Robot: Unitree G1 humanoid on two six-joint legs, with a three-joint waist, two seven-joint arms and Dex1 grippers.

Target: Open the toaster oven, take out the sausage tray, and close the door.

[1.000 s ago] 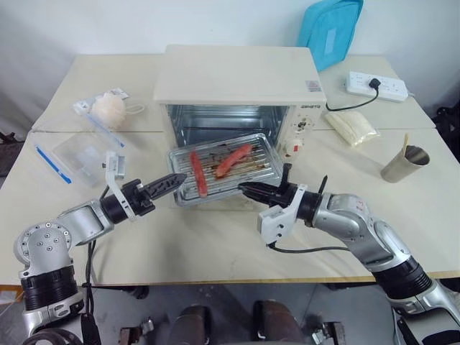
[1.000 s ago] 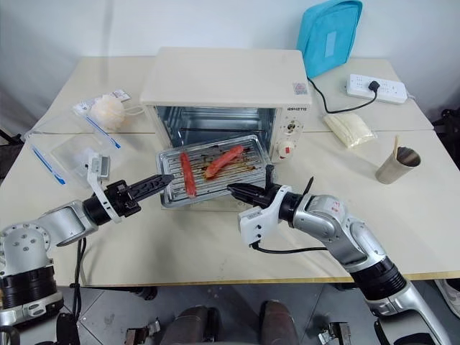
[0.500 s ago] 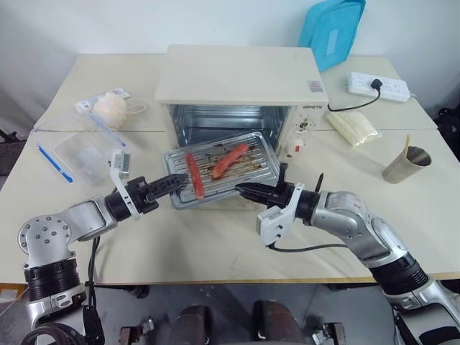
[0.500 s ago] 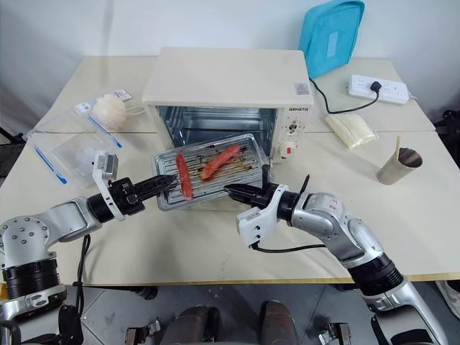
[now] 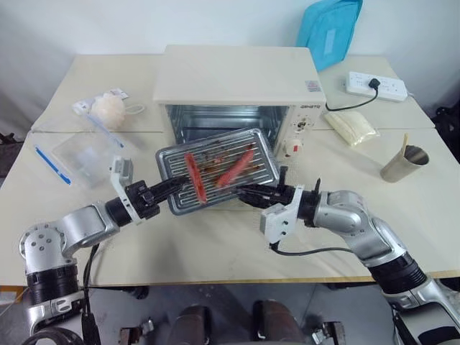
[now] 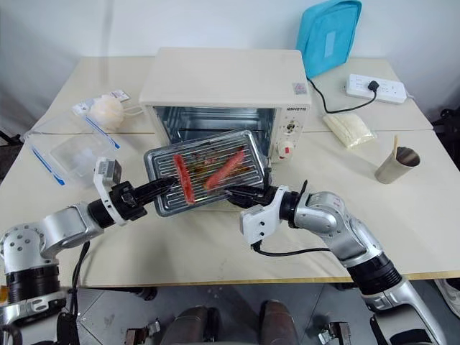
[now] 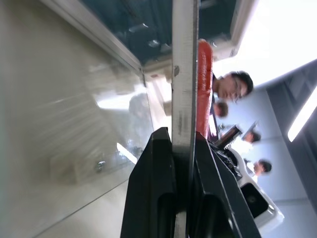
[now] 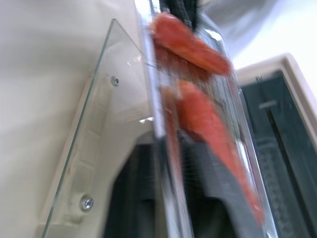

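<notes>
My left claw (image 6: 162,188) has just clamped on the tray (image 6: 203,180), which now tilts toward me, clear of the oven (image 6: 224,97), sausages (image 6: 224,168) sliding. My right claw (image 6: 244,195) sits at its near edge (jaw state unclear). The dropped door (image 8: 81,163) hides beneath it.

A pale cream tabletop (image 5: 215,244), made of several tables pushed together with seams showing between them, stands against a plain white wall (image 5: 144,25) along its far edge, while grey floor (image 5: 223,302) shows below its near edge, all under even, soft light.
</notes>
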